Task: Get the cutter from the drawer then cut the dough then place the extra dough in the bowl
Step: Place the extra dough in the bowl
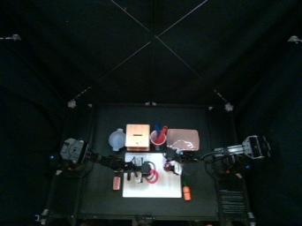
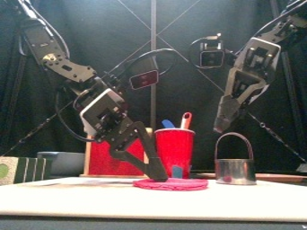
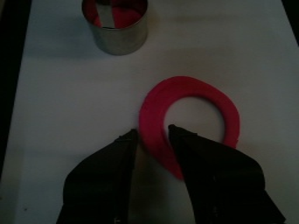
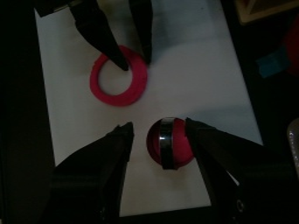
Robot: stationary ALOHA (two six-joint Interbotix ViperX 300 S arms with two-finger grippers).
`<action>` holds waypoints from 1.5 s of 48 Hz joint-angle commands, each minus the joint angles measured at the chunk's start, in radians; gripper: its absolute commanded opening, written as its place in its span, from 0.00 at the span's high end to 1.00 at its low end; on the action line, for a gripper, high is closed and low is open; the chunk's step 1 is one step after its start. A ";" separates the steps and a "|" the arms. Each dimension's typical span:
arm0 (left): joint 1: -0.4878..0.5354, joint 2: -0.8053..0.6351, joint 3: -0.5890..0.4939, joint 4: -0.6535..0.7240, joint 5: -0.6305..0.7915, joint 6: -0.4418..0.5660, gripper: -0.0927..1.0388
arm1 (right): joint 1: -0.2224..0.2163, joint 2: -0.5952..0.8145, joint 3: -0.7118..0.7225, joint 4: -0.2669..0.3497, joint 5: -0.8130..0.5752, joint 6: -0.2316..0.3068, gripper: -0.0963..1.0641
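A red dough ring [image 3: 197,112] lies flat on the white cutting board [image 3: 70,105]. My left gripper [image 3: 156,144] is down at the ring's near rim, one jaw inside and one outside, shut on it; the front view shows the same gripper [image 2: 151,168] touching the dough ring [image 2: 170,184]. The metal cutter [image 2: 236,168] stands on the board to the ring's right, its wire handle up. From above, the cutter [image 4: 167,143] shows red dough inside. My right gripper [image 2: 221,126] hangs open above it, not touching.
Behind the board stand a red cup [image 2: 175,151] with a blue and a red knife, the wooden box [image 1: 144,135], the blue-grey bowl [image 1: 117,139] and the pink tray [image 1: 184,139]. An orange toy [image 1: 186,191] lies near the board's front right corner.
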 commanded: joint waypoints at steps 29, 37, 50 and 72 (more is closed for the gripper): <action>0.003 0.012 -0.048 0.005 0.135 -0.005 0.40 | 0.000 -0.014 -0.014 0.003 -0.012 0.002 0.18; -0.015 -0.015 -0.046 0.006 0.127 -0.005 0.42 | -0.002 -0.014 -0.009 0.015 -0.012 0.000 0.18; -0.048 -0.141 -0.029 0.011 0.098 -0.003 0.45 | -0.002 -0.015 -0.009 0.015 -0.012 0.000 0.18; -0.043 -0.387 0.192 0.009 -0.178 -0.003 0.48 | -0.002 -0.015 -0.008 0.015 -0.012 0.002 0.18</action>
